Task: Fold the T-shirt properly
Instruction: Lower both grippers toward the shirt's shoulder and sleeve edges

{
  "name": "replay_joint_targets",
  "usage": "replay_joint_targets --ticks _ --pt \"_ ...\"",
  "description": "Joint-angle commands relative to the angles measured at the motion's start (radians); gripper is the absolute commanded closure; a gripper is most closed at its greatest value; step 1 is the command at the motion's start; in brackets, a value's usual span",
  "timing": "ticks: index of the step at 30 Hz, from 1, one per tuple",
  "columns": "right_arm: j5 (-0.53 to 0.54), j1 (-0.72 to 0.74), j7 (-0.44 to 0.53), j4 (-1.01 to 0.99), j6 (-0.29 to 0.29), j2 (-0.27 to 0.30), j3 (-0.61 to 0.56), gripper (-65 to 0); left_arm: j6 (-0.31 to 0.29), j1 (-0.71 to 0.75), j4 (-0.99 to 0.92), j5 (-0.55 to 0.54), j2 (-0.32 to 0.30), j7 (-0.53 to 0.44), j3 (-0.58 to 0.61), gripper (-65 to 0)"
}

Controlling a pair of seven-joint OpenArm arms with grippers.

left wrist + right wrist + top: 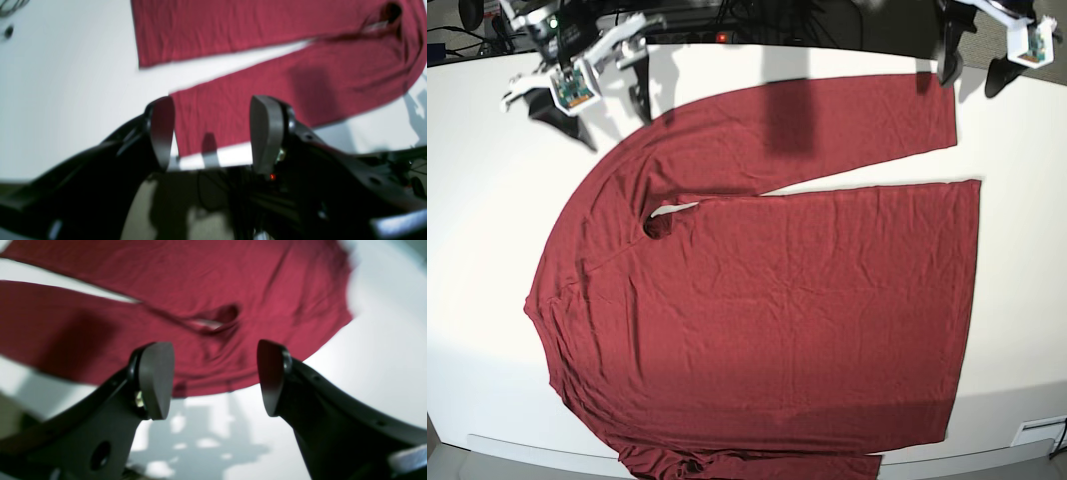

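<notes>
While nothing has yet been lifted, the scene reads as follows, from largest item to smallest.

Table: white surface filling the base view; it carries the whole garment, with bare margins on the left and right.

T-shirt: dark red, long-sleeved, spread flat across most of the table; collar toward the left of the base view, hem toward the right. The fabric is lightly wrinkled and unfolded in the body.

Far sleeve: stretched along the far edge, pointing right, separated from the body by a narrow wedge of bare table; its cuff end lies near the left gripper.

Near sleeve: bunched at the near table edge, partly cut off by the frame, so its lie cannot be fully judged.

Far underarm: small dark gap on the left part of the garment, also seen in the right wrist view.

Right gripper: jaws spread wide, nothing between them; poised over the shoulder region at the far left of the base view.

Left gripper: jaws apart, holding nothing; framing the cuff end of the far sleeve, at the far right of the base view.

Progress: judged to be at the very start. No fold is visible; both sleeves must be brought in over the body and the body folded afterwards.
</notes>
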Motion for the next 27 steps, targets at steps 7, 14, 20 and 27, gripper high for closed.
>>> replay_joint_targets --ticks 7,14,20,27 --pt "-0.141 0.122 0.023 0.019 -0.025 0.007 0.002 -39.6 -0.003 -0.187 0.015 0.154 -0.008 -0.027 -0.006 -35.0" --pt "-0.16 0.238 0.021 0.019 -0.024 0.007 0.002 -39.6 -0.093 -0.362 0.015 0.307 -0.131 0.104 -0.005 -35.0" --pt "-0.483 0.219 0.009 0.019 -0.024 0.007 0.002 -39.6 -0.113 -0.361 0.011 0.46 -0.358 0.074 -0.004 -35.0" --pt "-0.658 0.178 -0.011 0.019 -0.024 0.006 0.002 -39.6 -0.113 -0.362 -0.125 0.517 -0.567 -0.061 -0.001 -35.0"
